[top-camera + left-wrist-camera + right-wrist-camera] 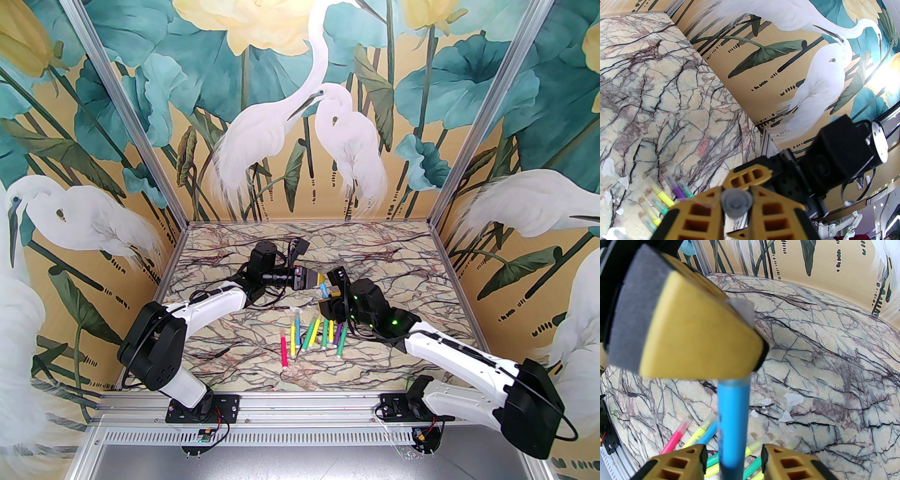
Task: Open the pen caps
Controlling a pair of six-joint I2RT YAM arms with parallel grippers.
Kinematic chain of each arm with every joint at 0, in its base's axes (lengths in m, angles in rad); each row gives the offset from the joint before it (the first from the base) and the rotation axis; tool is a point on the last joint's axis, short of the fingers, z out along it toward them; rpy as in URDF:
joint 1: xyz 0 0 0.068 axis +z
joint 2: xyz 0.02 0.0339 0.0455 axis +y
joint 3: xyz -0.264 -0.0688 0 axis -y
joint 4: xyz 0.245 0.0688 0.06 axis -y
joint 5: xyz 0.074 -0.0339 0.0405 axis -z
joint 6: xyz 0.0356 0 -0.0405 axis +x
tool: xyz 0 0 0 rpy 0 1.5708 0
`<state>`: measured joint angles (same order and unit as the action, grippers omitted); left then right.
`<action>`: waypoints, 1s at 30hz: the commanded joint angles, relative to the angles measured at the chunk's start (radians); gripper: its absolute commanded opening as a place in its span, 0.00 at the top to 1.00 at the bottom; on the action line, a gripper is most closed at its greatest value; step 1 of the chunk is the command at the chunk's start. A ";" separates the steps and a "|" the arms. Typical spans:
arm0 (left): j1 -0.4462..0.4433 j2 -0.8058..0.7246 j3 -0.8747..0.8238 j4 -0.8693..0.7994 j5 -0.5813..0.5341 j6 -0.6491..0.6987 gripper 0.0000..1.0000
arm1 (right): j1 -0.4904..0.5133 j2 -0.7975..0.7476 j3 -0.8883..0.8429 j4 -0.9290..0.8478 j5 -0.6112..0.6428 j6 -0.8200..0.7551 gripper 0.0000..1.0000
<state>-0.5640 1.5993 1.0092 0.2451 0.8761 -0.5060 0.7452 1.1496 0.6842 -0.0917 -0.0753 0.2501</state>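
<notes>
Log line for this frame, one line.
phase: uncapping | left gripper: shut on pen cap | right gripper: flanks blue pen, grip unclear | other pens: on table

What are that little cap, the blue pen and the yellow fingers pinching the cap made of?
The cap looks like clear, whitish plastic: light passes through it. The blue pen seems smooth opaque plastic with a slight sheen. The yellow fingers look like rigid matte plastic, possibly printed, given their square hollows.
</notes>
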 commanded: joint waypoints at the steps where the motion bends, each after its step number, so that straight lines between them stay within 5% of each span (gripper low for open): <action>1: -0.006 0.000 0.023 0.025 0.043 -0.012 0.90 | 0.005 0.028 -0.001 0.043 0.012 0.013 0.60; 23: -0.004 -0.005 0.068 -0.078 -0.068 0.044 1.00 | 0.005 0.051 -0.005 0.022 -0.008 -0.029 0.97; 30: 0.002 -0.034 0.076 -0.120 -0.207 0.049 1.00 | 0.005 0.050 -0.037 0.017 0.004 -0.044 1.00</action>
<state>-0.5770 1.5970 1.0500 0.1493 0.8043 -0.4782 0.7441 1.1969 0.6781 -0.0471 -0.0681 0.2371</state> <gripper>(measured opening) 0.167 0.185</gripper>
